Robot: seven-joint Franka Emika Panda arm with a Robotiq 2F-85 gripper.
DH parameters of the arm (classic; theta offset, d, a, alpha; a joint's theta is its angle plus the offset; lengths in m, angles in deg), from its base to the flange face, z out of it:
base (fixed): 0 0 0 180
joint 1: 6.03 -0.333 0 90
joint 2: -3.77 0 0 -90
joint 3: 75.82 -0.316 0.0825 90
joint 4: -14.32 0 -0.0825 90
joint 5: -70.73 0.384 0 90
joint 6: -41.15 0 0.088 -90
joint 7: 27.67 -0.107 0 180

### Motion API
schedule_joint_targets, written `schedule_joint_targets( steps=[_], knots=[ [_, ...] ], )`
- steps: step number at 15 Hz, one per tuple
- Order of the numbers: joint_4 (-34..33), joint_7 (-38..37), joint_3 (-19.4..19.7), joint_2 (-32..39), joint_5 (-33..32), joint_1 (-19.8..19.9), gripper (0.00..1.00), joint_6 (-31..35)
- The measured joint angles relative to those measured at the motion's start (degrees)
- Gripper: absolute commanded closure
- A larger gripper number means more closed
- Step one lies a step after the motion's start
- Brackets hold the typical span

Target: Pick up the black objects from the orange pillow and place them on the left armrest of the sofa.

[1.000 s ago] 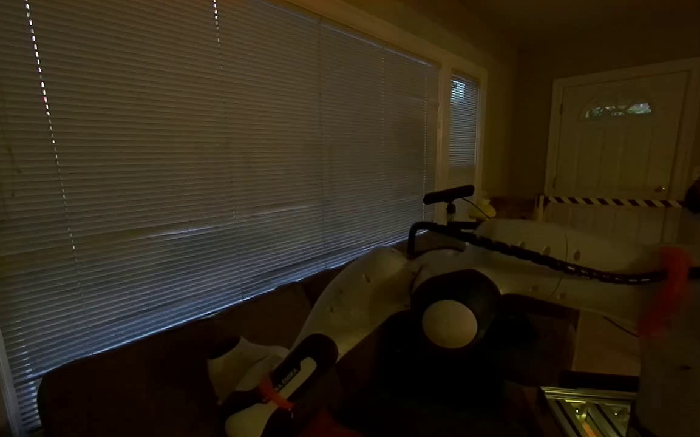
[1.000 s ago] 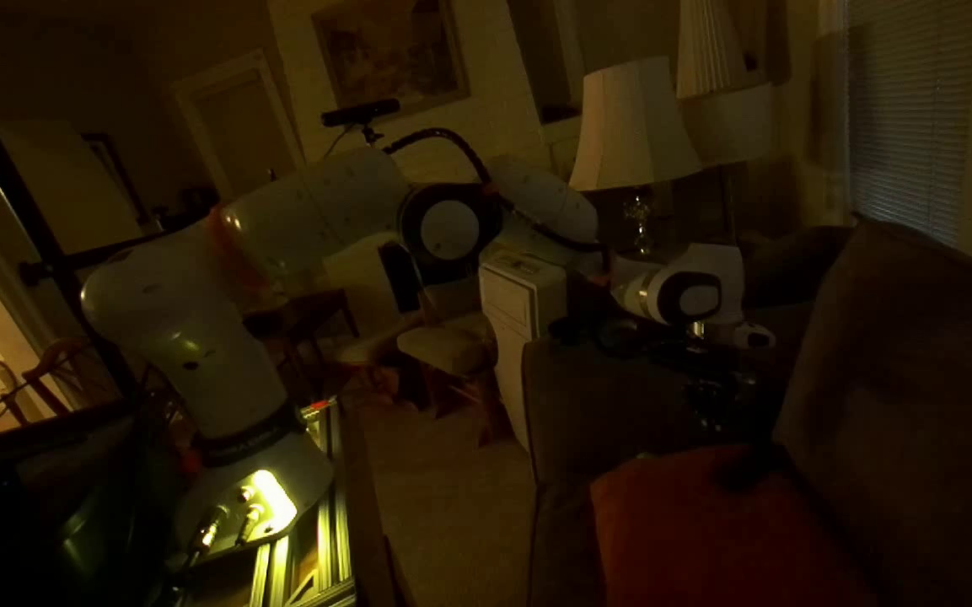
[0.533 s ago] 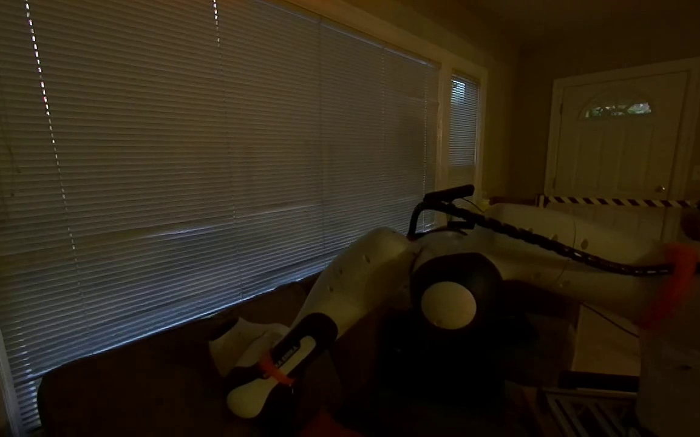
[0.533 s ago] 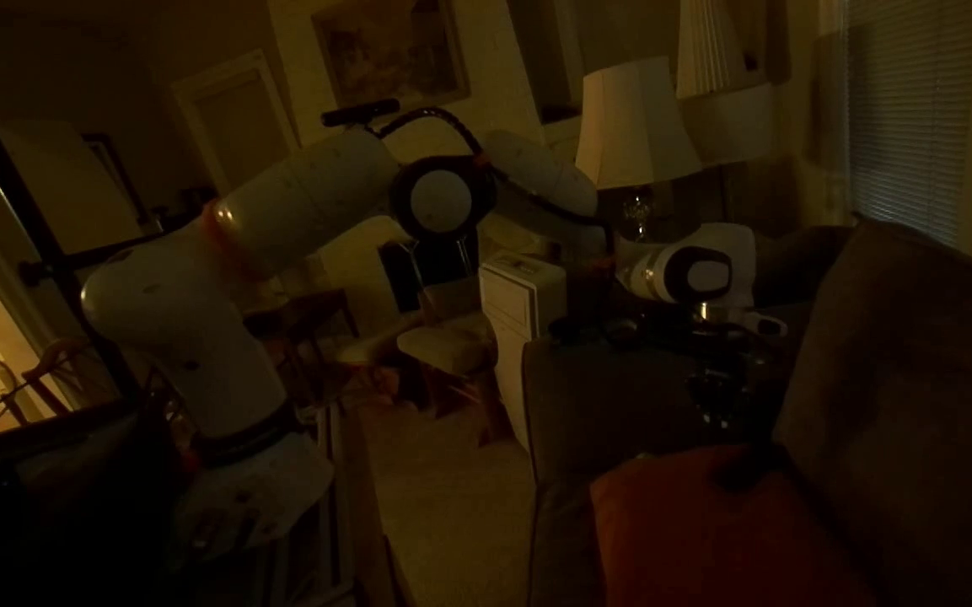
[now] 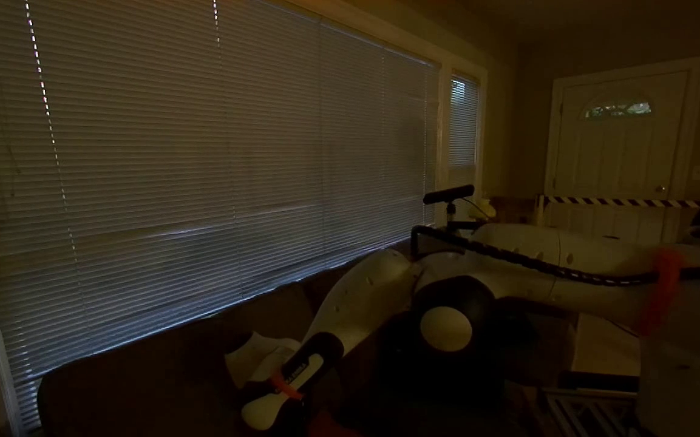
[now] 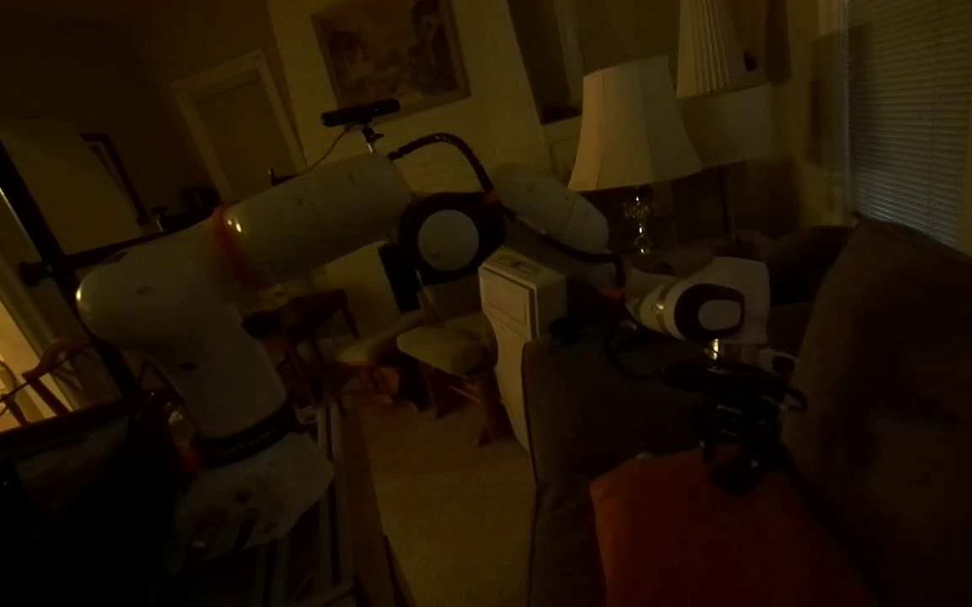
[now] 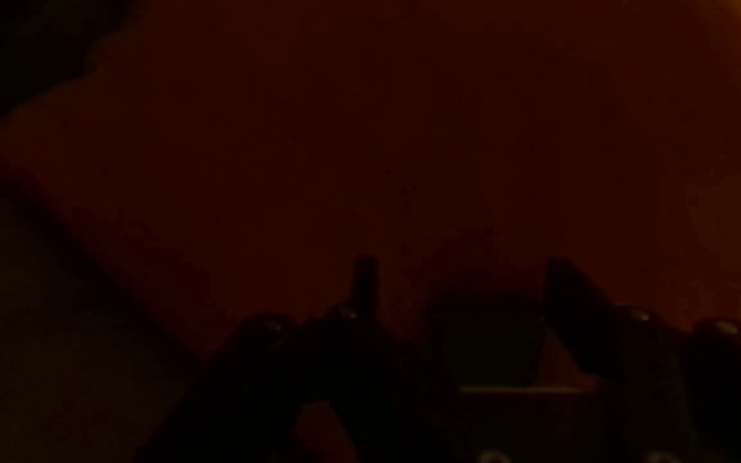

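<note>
Your end effector (image 7: 462,260) is above the orange pillow (image 7: 280,161), its fingers (image 7: 576,315) spread apart. Between them you see a squarish black object (image 7: 492,347) on the pillow; you cannot tell whether either finger touches it. Your pillow lies on the brown sofa (image 6: 915,379), a pale-shaded lamp (image 6: 633,126) well beyond.

The arm (image 6: 317,206) was off-white, built of rounded, tubular housings with small round marks. A flat, pale joint cap (image 5: 445,329) was framed by a circular black housing (image 5: 456,291). Orange bands (image 5: 665,285) marked the links, and a black, ribbed cable (image 5: 526,260) ran along the outside. Near the wrist, a dark panel (image 5: 328,345) bore light lettering (image 5: 294,371), only partly legible. The claw (image 7: 462,276) was black, with 2 fingers (image 7: 365,283) and small metallic heads (image 7: 640,314) at its joints. A dark collar (image 6: 249,443) ringed the pale base (image 6: 262,497).
</note>
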Motion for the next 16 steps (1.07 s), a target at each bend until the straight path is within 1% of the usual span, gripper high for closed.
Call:
schedule_joint_targets(
  steps=[4,9,16],
  knots=[
    [-6.6,0.5,-0.4,5.3,0.3,0.2,0.0,0.1],
    [-5.6,0.5,-2.0,5.8,0.3,0.2,0.0,2.0],
    [-5.1,-0.7,-2.0,5.7,0.3,0.4,0.0,3.2]
  ],
)
